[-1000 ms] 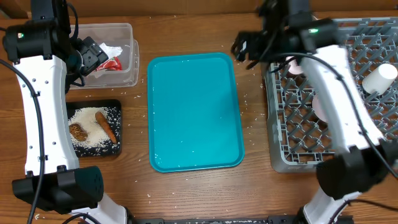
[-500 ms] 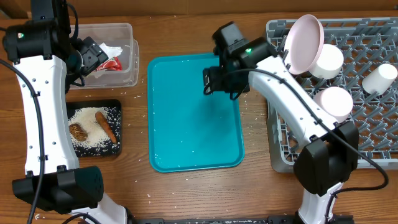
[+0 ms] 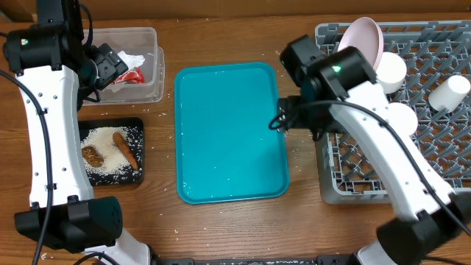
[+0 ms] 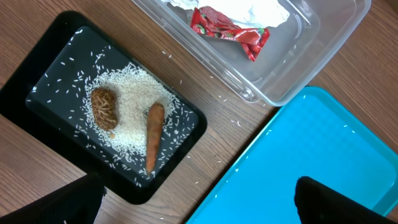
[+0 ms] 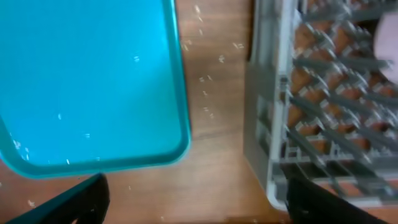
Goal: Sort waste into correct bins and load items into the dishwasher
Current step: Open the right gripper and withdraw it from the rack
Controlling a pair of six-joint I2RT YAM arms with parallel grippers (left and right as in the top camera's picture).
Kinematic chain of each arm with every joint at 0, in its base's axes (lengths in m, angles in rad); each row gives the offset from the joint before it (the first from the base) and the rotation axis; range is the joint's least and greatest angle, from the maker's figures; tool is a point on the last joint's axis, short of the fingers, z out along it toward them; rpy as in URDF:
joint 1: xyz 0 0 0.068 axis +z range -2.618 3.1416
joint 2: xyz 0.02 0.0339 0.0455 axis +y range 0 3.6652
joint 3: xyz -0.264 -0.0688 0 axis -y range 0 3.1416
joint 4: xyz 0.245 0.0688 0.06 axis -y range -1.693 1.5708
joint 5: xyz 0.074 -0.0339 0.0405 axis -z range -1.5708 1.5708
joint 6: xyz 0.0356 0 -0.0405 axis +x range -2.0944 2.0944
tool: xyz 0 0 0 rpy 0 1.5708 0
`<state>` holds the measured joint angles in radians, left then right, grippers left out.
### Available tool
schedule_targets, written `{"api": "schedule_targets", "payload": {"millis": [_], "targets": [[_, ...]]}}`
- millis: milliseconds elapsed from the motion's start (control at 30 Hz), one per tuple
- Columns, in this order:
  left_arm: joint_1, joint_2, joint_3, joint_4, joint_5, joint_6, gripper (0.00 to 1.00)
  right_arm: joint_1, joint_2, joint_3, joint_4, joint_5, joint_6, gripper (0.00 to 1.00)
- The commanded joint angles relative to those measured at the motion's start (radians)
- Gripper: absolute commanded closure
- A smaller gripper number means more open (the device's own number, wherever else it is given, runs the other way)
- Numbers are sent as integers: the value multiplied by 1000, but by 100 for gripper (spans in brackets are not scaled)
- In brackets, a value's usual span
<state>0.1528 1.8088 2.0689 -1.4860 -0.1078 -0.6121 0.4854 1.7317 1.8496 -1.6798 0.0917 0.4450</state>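
Observation:
The clear tub [image 3: 151, 92] holds a white napkin [image 3: 132, 59] and the red wrapper [image 3: 132, 75]. The black tray [image 3: 110, 182] holds rice [image 3: 103, 138], the brown lump [image 3: 91, 154] and the carrot [image 3: 125, 151]. The grey dish rack [image 3: 441, 169] holds the plate [image 3: 360, 40] on edge, two bowls [image 3: 388, 71] [image 3: 401, 118] and the cup [image 3: 449, 93]. My left gripper [image 3: 110, 68] [image 4: 199, 199] is open and empty above the tub's left side. My right gripper [image 3: 283, 121] [image 5: 196, 199] is open and empty over the gap between tray and rack.
The large teal tray [image 3: 228, 132] lies in the middle with a few rice grains on it. It also shows in the left wrist view [image 4: 323, 155] and the right wrist view [image 5: 87, 68]. Loose grains lie on the wood beside the rack [image 5: 261, 124].
My right arm swung from over the rack out above the teal tray, then back to the tray's right edge. The left arm has not moved.

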Motion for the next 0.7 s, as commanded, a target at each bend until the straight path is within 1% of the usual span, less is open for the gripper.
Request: {"api": "schedule_targets", "payload": {"millis": [0, 267, 400, 567, 667], "targets": [[2, 7, -5, 0, 1, -17, 0, 5, -30, 9, -14, 19, -2, 0], [2, 7, -5, 0, 1, -17, 0, 5, -30, 9, -10, -95, -2, 0], [2, 7, -5, -1, 1, -17, 0, 5, -30, 9, -14, -92, -9, 0], [2, 7, -5, 0, 1, -17, 0, 1, -30, 9, -14, -93, -93, 0], [2, 7, -5, -1, 1, -17, 0, -3, -32, 9, -14, -94, -109, 0]]}}
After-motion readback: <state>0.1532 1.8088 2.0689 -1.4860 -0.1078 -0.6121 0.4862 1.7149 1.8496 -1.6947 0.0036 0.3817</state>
